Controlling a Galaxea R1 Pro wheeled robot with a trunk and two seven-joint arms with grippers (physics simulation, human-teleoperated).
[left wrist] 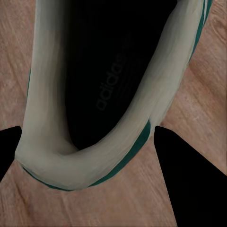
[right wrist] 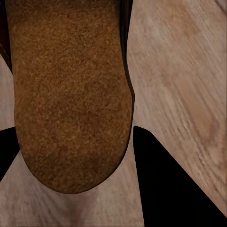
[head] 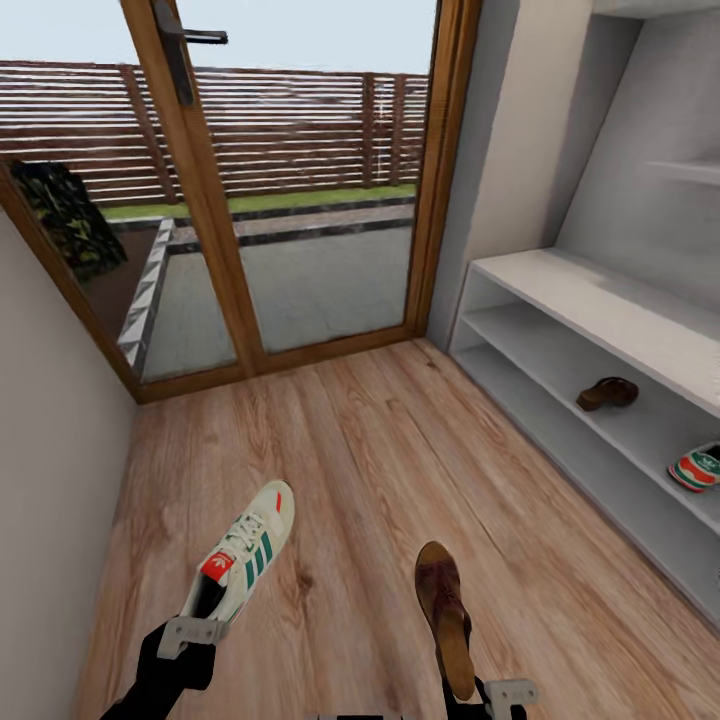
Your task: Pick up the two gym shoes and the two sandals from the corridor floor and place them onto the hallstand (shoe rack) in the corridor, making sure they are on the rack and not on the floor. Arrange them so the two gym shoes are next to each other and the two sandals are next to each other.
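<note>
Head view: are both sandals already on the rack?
No. One sandal lies on a rack shelf; the other sandal is at the right gripper.

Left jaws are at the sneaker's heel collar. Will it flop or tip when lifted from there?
The sneaker is long, so held at the heel its toe would probably droop. The collar looks padded and may squash. It seems light.

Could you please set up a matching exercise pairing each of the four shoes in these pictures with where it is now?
Things:
1. gym shoe
2. sandal
3. second sandal
4. second gym shoe

Places:
A. at the right end effector
B. on the hallstand shelf, nearer the door
C. at the left end effector
D. on the hallstand shelf, at the picture's right edge

Pairs: 1-C, 2-A, 3-B, 4-D
</note>
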